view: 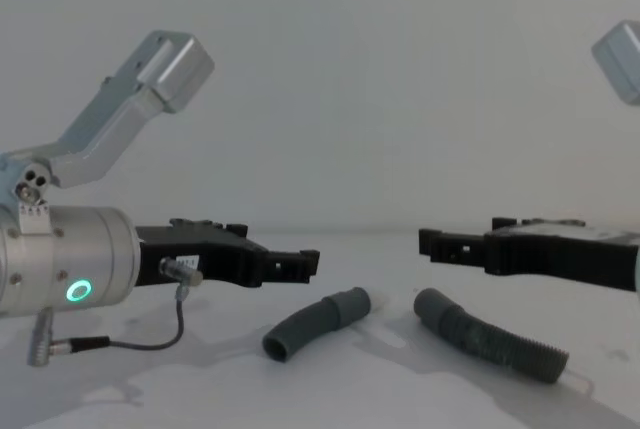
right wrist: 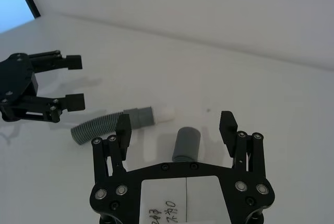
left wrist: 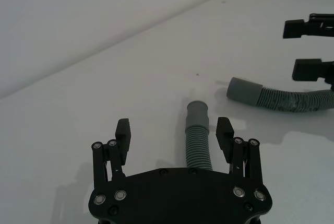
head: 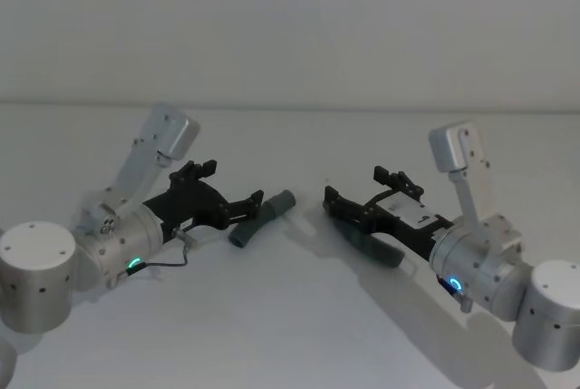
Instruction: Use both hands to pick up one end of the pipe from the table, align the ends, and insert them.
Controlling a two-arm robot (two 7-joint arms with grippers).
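On the white table (head: 272, 335), 2 dark-grey ribbed hose pieces, both lying flat, neither lifted. To the left, the shorter curved piece (head: 261, 218), its smooth cuff (head: 284, 200) pointing toward the middle. To the right, the longer piece (head: 373, 242), its own cuff facing the other's, near but apart, not joined.

Left gripper (head: 231, 183) low above the shorter curved piece, fingers spread wide, nothing gripped. In the left wrist view, ribbed body running out from beneath the palm between the 2 fingers, closer to 1 of them, touching neither, cuff out past the fingertips.

Right gripper (head: 355, 184) likewise spread wide and holding nothing, hovering over the longer piece. In the right wrist view, that piece's cuff lying between the 2 fingers, below them, touching neither.

In the chest view, both grippers level and clear of the table, tips facing each other across a gap, hose pieces on the surface underneath. Green ring light (view: 77, 292) lit on the left arm
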